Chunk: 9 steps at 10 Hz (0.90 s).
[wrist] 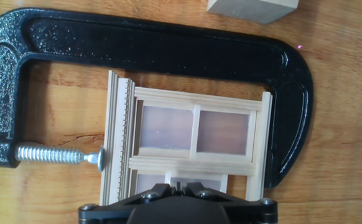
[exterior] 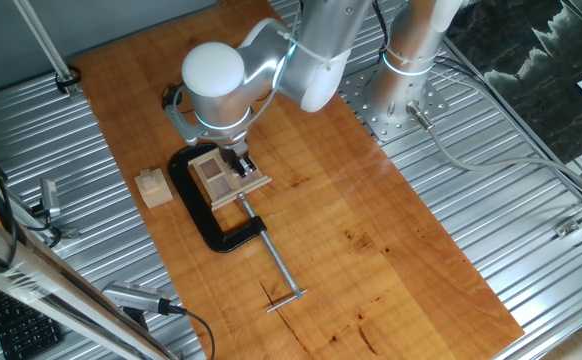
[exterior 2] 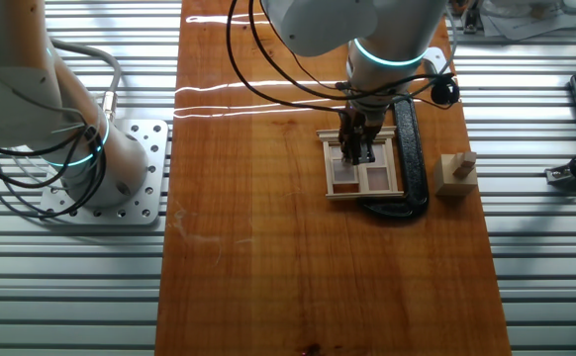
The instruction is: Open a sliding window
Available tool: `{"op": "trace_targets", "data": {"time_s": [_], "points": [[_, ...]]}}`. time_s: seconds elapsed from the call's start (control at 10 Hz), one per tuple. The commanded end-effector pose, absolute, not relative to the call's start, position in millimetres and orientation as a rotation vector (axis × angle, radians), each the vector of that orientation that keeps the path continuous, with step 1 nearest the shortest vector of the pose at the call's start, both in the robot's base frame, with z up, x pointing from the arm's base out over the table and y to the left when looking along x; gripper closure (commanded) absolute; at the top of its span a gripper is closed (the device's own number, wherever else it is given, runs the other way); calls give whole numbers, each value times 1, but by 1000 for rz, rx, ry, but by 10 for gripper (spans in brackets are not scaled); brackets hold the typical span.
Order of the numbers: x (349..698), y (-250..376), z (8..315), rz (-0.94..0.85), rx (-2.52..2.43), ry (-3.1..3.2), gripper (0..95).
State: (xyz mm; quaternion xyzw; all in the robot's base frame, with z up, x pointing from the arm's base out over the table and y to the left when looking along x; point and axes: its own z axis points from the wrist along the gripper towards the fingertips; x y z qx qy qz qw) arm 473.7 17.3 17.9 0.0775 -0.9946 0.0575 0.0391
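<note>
The sliding window (wrist: 196,134) is a small light-wood frame with crossbars and brownish panes. It lies flat on the wooden table, held in a black C-clamp (wrist: 156,43). It also shows in one fixed view (exterior: 211,180) and in the other fixed view (exterior 2: 377,178). My gripper (wrist: 180,184) is down on the window's near sash. Its fingers are drawn close together around the sash's thin upright crossbar. The gripper also shows in the fixed views (exterior: 239,165) (exterior 2: 355,153). The fingertips hide the contact point.
The clamp's steel screw (exterior: 271,260) sticks out across the table toward the front. A stepped wooden block (exterior: 153,186) stands beside the clamp, also seen in the other fixed view (exterior 2: 456,176). The arm base (exterior 2: 100,168) is bolted beside the board. Ribbed metal surrounds the board.
</note>
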Motion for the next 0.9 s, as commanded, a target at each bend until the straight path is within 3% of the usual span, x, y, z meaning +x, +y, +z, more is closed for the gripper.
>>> {"op": "trace_targets", "data": {"time_s": [0.1,0.9], "points": [[474,17,19,177,241,-3049,950],[474,17,19,167,305,-3045,950]]}}
